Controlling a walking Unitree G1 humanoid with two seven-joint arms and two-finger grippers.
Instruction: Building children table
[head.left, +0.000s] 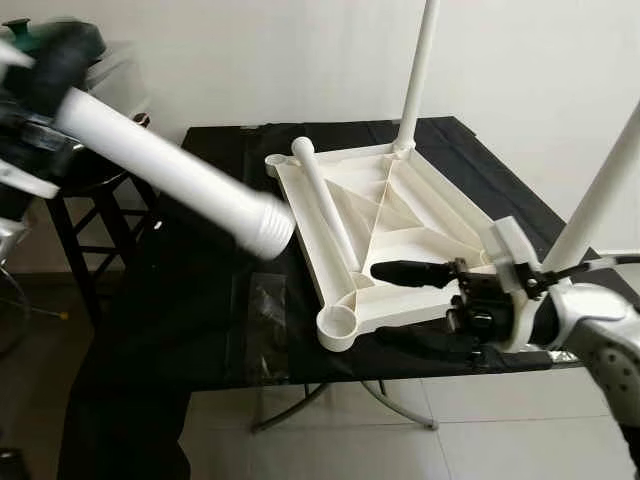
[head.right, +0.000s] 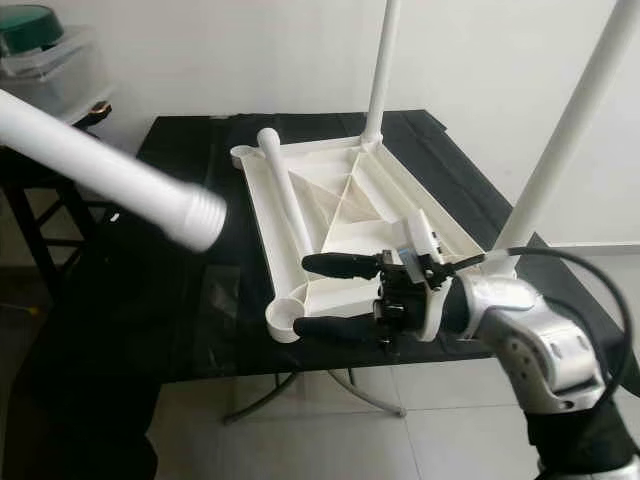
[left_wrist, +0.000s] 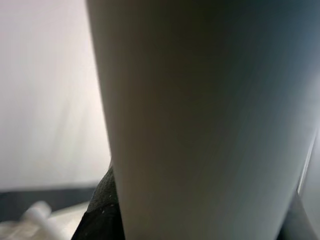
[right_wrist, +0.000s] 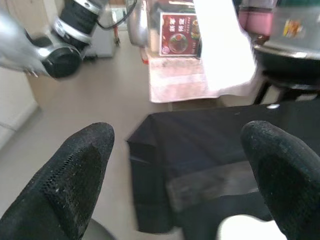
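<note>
Black table (head.left: 220, 330): nothing between right fingers (head.left: 410, 272).

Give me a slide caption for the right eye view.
Left gripper's white leg swings toward upturned tabletop; open right gripper waits nearby.

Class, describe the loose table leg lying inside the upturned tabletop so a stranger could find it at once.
Start at the black table, where a white tabletop lies upside down. Inside it, along its left side, rests a white leg. Unlike the two upright legs at its right corners, this one lies flat and unattached.
</note>
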